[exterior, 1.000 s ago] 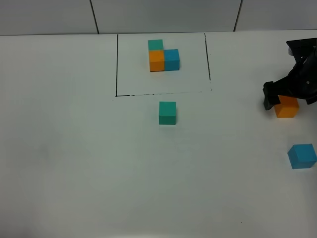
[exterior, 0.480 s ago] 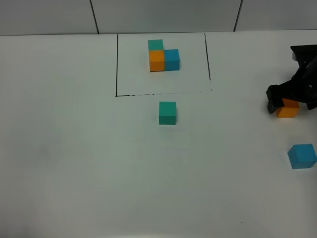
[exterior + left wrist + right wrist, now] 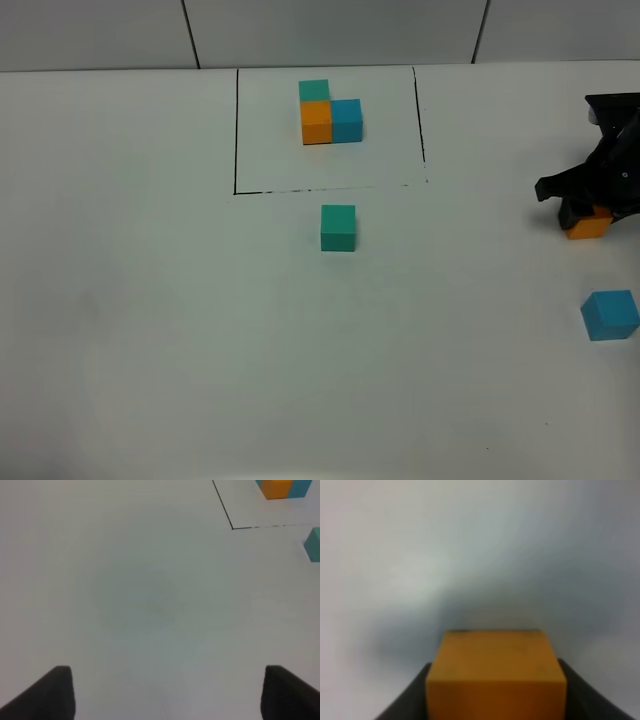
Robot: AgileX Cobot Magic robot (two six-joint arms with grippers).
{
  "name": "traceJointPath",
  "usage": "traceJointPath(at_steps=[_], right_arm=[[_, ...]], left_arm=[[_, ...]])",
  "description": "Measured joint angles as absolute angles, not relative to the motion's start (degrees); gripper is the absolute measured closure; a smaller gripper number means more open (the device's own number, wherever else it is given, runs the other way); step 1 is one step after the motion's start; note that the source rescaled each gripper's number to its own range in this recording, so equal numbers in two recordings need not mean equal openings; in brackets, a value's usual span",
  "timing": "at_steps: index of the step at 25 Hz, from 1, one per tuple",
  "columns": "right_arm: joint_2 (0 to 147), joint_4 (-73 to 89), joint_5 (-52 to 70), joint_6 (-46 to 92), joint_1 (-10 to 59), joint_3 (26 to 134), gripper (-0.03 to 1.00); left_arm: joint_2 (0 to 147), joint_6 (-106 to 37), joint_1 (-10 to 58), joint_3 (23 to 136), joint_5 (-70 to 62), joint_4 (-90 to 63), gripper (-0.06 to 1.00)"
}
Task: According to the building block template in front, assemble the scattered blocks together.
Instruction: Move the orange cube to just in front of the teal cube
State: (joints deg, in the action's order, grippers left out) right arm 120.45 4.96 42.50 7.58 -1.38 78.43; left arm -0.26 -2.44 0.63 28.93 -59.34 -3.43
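Note:
The template (image 3: 330, 112), a teal, an orange and a blue cube in an L, sits inside a black drawn rectangle at the back centre. A loose teal cube (image 3: 338, 227) lies just in front of that frame. At the right edge of the table my right gripper (image 3: 588, 216) is shut on the loose orange cube (image 3: 590, 225); the right wrist view shows the orange cube (image 3: 496, 675) filling the space between the dark fingers. A loose blue cube (image 3: 609, 314) rests nearer the front right. My left gripper (image 3: 165, 695) is open over bare table, nothing between its fingertips.
The white table (image 3: 150, 300) spreads wide to the left and front. The left wrist view catches the frame's corner line (image 3: 227, 520), part of the template (image 3: 282, 487) and the teal cube's edge (image 3: 314, 544).
My right gripper has lowered onto the orange cube and shut on it from an open stance. The left arm and the other cubes have not moved.

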Motion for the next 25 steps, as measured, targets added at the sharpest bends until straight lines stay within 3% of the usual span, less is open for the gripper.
traceJointPath(at_steps=[6, 15, 25], right_arm=[[115.76, 3.9, 46.78, 2.76, 6.46, 78.43, 0.95], [112.78, -2.85, 54.75, -25.84, 24.83, 78.43, 0.95], [112.61, -2.86, 49.61, -36.99, 38.25, 78.43, 0.95]], left_arm=[[-0.26, -2.44, 0.63, 28.93, -59.34, -3.43, 0.24], [-0.26, -2.44, 0.63, 28.93, -59.34, -3.43, 0.24], [-0.26, -2.44, 0.63, 28.93, -59.34, -3.43, 0.24]])
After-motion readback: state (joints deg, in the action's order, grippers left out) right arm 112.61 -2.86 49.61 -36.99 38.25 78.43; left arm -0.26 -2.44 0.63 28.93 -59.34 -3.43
